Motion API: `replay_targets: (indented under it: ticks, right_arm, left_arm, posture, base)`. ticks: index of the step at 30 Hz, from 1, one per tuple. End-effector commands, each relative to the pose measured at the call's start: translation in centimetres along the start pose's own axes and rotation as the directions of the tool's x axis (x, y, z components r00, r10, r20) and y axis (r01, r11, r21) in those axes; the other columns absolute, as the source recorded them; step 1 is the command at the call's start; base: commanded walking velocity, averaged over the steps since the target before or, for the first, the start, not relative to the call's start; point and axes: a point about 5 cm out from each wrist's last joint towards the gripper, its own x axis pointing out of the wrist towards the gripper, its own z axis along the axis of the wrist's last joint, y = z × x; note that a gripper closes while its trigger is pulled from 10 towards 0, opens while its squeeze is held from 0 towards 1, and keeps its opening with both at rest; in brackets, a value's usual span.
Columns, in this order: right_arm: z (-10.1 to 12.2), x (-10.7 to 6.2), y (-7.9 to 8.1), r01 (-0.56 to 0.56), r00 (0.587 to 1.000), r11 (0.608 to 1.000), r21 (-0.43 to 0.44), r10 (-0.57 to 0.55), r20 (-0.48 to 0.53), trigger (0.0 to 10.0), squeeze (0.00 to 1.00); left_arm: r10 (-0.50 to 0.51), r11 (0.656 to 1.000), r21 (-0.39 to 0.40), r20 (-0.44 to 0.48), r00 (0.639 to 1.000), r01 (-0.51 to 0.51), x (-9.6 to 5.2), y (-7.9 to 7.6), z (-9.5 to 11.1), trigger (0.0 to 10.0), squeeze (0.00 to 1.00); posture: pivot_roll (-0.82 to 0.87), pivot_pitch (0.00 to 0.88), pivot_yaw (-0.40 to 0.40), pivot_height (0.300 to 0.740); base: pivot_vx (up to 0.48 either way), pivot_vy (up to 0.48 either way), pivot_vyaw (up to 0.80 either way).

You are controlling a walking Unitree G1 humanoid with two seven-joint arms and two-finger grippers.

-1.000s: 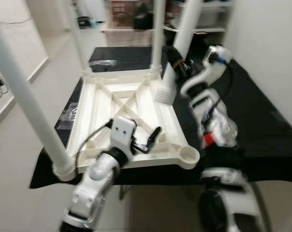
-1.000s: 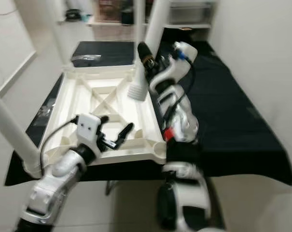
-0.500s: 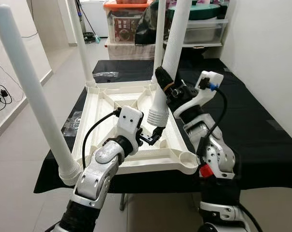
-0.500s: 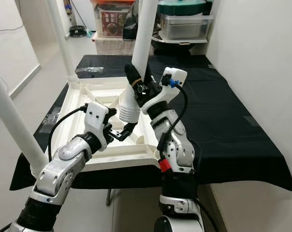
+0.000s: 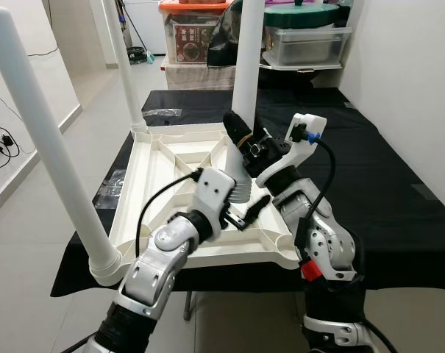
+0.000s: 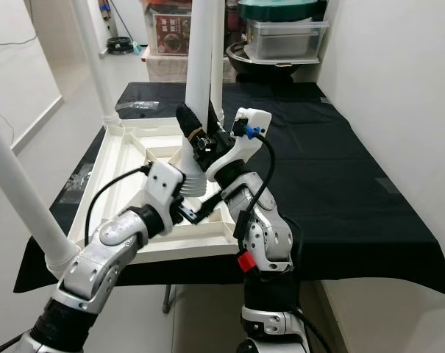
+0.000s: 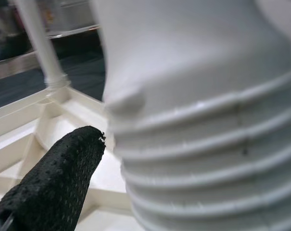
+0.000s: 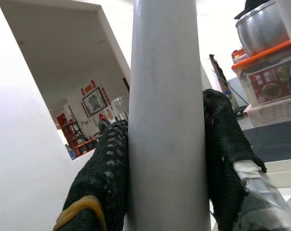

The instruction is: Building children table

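Observation:
An upside-down white children's table (image 5: 156,165) lies on a black-covered table (image 5: 384,184). White legs stand in its near-left corner (image 5: 49,147) and far-left corner (image 5: 123,62). My right gripper (image 5: 240,136) is shut on a loose white leg (image 5: 246,66), held nearly upright; in the right wrist view its fingers (image 8: 104,178) clamp the shaft (image 8: 167,120). The leg's ribbed threaded end (image 5: 237,190) hangs above the frame near the empty near-right socket (image 5: 281,246). My left gripper (image 5: 251,209) is open just beside that ribbed end (image 7: 208,144), one finger (image 7: 54,183) close to it.
Storage boxes (image 5: 189,33) and a shelf with a lidded bin (image 5: 307,40) stand behind the table. A small plastic bag (image 5: 162,112) lies on the cloth at the far left. A white wall (image 5: 413,73) runs along the right; open floor lies to the left.
The right gripper has swung the loose leg more upright and brought its ribbed end down toward the near-right corner. The left gripper moved right, up to the ribbed end.

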Motion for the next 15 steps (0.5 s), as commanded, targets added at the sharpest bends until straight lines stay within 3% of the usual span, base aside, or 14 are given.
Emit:
replay_targets:
  ticks: [1,6,15]
  right_arm:
    - [-0.1,0.1,0.3,0.004,1.000,1.000,0.023,-0.004,0.009,0.0,0.00]
    - [0.3,0.2,-0.1,0.022,1.000,0.999,0.025,-0.022,0.015,0.0,0.00]
    - [0.0,0.0,0.2,0.004,1.000,1.000,-0.005,-0.005,-0.011,0.0,0.00]
  left_arm:
    - [0.082,0.996,0.025,0.036,0.996,-0.083,-0.2,1.6,0.7,10.0,0.00]
    - [0.124,0.991,0.044,0.050,0.991,-0.126,-0.2,2.3,1.1,10.0,0.00]
    - [0.006,1.000,0.029,0.039,0.999,-0.007,0.2,0.4,0.6,10.0,0.00]
  posture:
    - [0.02,0.025,-0.020,0.740]
    - [0.02,0.030,-0.019,0.740]
    - [0.01,0.031,-0.022,0.740]
  base:
    - [0.000,0.000,0.00]
    - [0.000,0.000,0.00]
    - [0.000,0.000,0.00]
